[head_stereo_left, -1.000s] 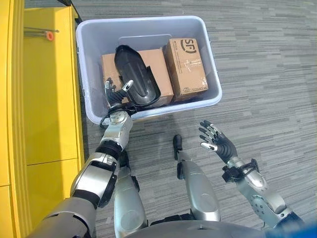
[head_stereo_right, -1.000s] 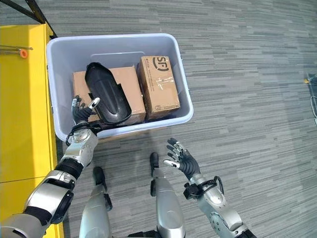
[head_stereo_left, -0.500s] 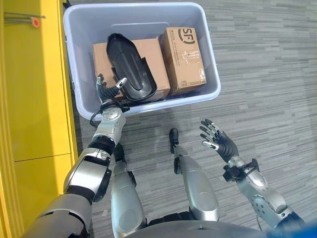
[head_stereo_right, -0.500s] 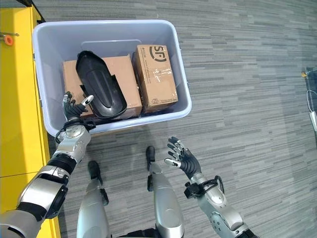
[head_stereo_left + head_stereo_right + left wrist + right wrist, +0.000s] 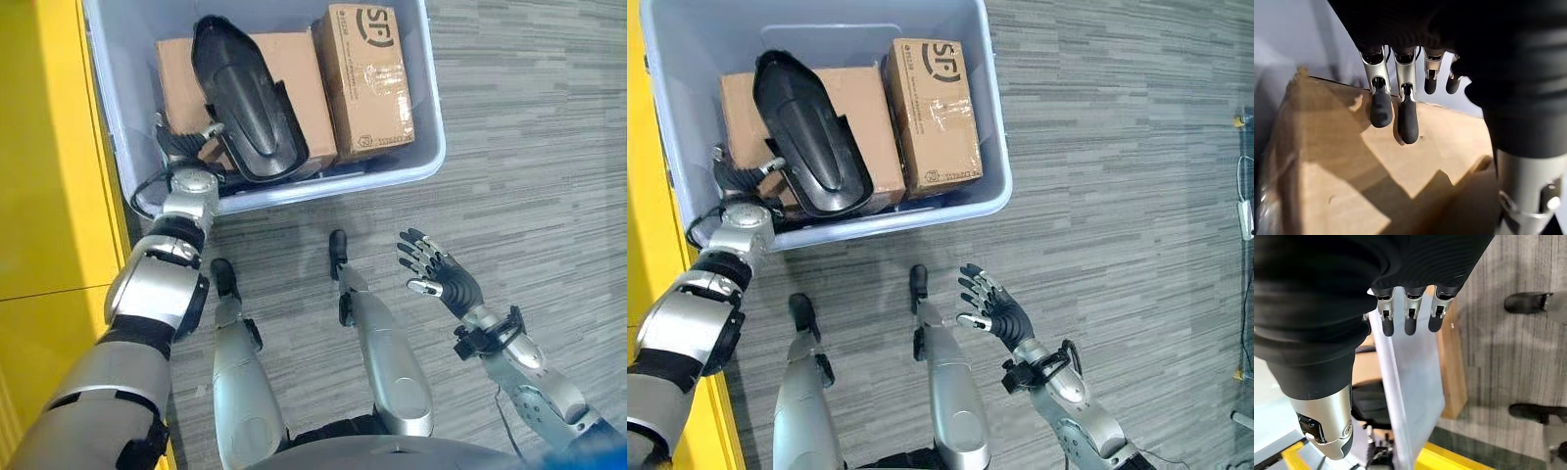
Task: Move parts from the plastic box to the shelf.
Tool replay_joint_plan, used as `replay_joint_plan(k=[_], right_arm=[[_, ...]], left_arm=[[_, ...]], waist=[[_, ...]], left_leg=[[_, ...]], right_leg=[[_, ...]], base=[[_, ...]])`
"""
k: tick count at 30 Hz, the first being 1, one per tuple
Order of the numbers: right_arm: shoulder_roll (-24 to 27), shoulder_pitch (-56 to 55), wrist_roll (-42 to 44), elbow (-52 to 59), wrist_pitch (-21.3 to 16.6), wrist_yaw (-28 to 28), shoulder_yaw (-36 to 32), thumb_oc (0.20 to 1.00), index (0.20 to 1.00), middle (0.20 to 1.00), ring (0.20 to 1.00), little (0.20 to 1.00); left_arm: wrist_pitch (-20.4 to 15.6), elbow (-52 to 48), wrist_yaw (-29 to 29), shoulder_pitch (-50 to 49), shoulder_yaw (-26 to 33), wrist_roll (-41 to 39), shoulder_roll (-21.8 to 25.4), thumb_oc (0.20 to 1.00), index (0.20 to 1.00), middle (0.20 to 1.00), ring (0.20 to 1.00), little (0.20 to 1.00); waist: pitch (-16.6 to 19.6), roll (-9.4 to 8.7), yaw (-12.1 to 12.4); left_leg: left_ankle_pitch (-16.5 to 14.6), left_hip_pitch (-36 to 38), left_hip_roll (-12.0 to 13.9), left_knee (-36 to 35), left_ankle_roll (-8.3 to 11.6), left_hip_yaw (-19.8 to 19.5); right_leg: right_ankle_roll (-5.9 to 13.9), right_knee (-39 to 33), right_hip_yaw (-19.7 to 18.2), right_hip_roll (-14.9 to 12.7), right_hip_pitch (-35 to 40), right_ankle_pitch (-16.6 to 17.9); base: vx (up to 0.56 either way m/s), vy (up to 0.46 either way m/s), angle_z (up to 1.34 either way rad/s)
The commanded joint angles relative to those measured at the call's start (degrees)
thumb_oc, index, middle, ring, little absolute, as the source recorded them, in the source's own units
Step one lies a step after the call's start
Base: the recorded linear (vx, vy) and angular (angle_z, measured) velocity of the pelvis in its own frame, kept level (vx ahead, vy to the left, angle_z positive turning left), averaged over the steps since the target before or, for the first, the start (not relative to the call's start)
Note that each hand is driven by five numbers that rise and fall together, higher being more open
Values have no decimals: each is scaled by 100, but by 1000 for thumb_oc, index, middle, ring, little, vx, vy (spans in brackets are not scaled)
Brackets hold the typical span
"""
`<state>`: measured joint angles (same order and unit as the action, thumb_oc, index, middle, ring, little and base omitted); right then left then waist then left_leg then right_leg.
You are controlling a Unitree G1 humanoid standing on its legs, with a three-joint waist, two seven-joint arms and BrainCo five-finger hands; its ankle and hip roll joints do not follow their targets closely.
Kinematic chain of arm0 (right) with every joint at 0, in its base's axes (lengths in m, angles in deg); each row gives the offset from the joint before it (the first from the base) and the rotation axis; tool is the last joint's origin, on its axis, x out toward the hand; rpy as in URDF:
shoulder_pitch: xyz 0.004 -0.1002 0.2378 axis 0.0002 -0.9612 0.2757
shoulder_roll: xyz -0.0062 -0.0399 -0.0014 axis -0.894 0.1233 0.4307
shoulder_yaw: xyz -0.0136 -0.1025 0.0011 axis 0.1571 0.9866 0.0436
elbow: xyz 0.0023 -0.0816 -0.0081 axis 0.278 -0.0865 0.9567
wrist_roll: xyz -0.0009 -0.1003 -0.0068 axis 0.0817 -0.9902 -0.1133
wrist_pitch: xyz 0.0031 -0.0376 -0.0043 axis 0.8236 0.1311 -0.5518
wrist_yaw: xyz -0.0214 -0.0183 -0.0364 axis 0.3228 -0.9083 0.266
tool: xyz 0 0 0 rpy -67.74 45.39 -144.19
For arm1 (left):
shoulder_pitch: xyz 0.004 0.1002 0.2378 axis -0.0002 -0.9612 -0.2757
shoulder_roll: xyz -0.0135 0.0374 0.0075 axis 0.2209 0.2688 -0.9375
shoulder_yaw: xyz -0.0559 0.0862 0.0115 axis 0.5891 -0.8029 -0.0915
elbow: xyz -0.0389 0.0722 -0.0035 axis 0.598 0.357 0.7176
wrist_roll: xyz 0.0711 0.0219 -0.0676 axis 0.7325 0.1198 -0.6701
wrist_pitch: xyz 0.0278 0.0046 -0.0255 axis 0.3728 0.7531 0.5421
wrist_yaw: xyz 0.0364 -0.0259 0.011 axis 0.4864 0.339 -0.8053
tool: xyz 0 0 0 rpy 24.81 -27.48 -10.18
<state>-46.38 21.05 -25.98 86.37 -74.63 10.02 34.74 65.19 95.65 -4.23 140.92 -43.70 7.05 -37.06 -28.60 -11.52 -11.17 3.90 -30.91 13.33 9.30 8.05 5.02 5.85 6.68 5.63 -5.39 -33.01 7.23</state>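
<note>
A: Left eye view, contents?
B: Plastic box point(image 5: 431, 147) on the floor, yellow shelf point(image 5: 39, 196) beside it. Inside: wide cardboard box point(image 5: 294, 88), narrow cardboard box point(image 5: 367, 78), black moulded part point(image 5: 240, 98) lying across the wide one. Left hand point(image 5: 186, 147) inside the box at the part's near end, thumb against it, nothing gripped.

A: Right eye view?
B: Right hand point(image 5: 1004, 313) well apart from the box, over the floor, fingers spread wide, empty.

A: Left wrist view?
B: Fingers point(image 5: 1381, 105) straight, relaxed, just above the cardboard.

A: Right wrist view?
B: Fingers point(image 5: 1408, 320) straight; box rim beyond them.

A: Risks?
B: The part is long and smooth; a one-handed grasp at its end would likely let it tilt or slip, or catch on the box wall during lifting.
</note>
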Motion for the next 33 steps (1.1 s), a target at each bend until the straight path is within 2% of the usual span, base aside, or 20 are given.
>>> replay_joint_plan(k=[1, 5, 9, 10, 13, 14, 18, 19, 21, 27, 33], right_arm=[[60, -137, 107, 235, -236, 165, -293, 1000, 1000, 1000, 1000, 1000], [48, -218, 119, 289, -191, 265, -383, 1000, 1000, 1000, 1000, 1000], [-6, -282, 85, 281, -150, 300, -407, 1000, 1000, 1000, 1000, 1000], [32, -269, 63, 276, -126, 313, -402, 1000, 1000, 1000, 1000, 1000], [59, -249, 52, 288, -119, 322, -393, 1000, 1000, 1000, 1000, 1000], [58, -213, 48, 248, -88, 327, -376, 1000, 1000, 1000, 1000, 1000], [60, -199, 74, 222, -3, 325, -398, 1000, 1000, 1000, 1000, 1000], [61, -196, 92, 221, 19, 329, -399, 1000, 1000, 1000, 1000, 1000], [71, -203, 146, 221, 69, 348, -403, 1000, 1000, 1000, 1000, 1000], [44, -254, 124, 232, 137, 384, -430, 1000, 1000, 1000, 1000, 1000], [58, -317, 135, 234, 152, 419, -476, 1000, 1000, 1000, 1000, 1000]], left_arm=[[202, -20, 280, -237, 8, 382, 80, 1000, 1000, 1000, 1000, 1000], [270, -9, 428, 74, -291, 633, 92, 1000, 1000, 1000, 1000, 1000], [283, -31, 488, 231, -450, 733, -105, 1000, 1000, 1000, 1000, 1000], [229, -176, 545, 352, -628, 776, -351, 1000, 1000, 1000, 1000, 1000], [234, -236, 561, 390, -720, 850, -449, 1000, 1000, 1000, 1000, 1000], [239, -260, 633, 491, -805, 868, -611, 1000, 1000, 1000, 1000, 1000], [204, -274, 953, 542, -750, 342, -805, 1000, 1000, 1000, 1000, 1000], [200, -290, 1047, 589, -740, 191, -861, 922, 922, 922, 922, 922], [219, -268, 1250, 662, -763, 11, -898, 200, 200, 200, 200, 200], [321, -195, 1413, 689, -896, 170, -1050, 200, 200, 200, 200, 200], [328, -41, 1449, 536, -741, 105, -1084, 200, 200, 200, 200, 200]], waist=[[-42, -315, 19], [-97, -352, -37], [-114, -349, -83], [-114, -328, -114], [-115, -315, -125], [-114, -304, -148], [-114, -290, -166], [-114, -287, -177], [-114, -291, -205], [-86, -294, -272], [-73, -273, -278]], left_leg=[[-210, -294, 184, 672, -69, -211], [-225, -465, 170, 728, -80, -218], [-253, -554, 154, 766, -96, -207], [-271, -576, 126, 772, -102, -177], [-265, -552, 121, 745, -99, -156], [-254, -528, 122, 710, -97, -133], [-262, -505, 115, 689, -98, -119], [-263, -500, 117, 686, -97, -115], [-263, -483, 123, 680, -93, -108], [-273, -464, 141, 682, -81, -76], [-275, -447, 127, 674, -83, -91]], right_leg=[[358, 773, -57, -267, 141, -374], [358, 780, -69, -259, -11, -343], [360, 826, -108, -271, -147, -342], [360, 831, -147, -264, -194, -342], [364, 817, -156, -260, -192, -337], [367, 800, -164, -267, -194, -322], [367, 797, -185, -259, -203, -321], [370, 796, -191, -256, -208, -319], [370, 791, -214, -240, -216, -312], [363, 788, -260, -212, -240, -291], [343, 791, -281, -193, -233, -290]], base=[[0, 0, 0], [0, 0, 0], [0, 0, 0], [0, 0, 0], [0, 0, 0], [0, 0, 0], [0, 0, 0], [0, 0, 0], [0, 0, 0], [-5, -11, -4], [-3, -7, -1]])
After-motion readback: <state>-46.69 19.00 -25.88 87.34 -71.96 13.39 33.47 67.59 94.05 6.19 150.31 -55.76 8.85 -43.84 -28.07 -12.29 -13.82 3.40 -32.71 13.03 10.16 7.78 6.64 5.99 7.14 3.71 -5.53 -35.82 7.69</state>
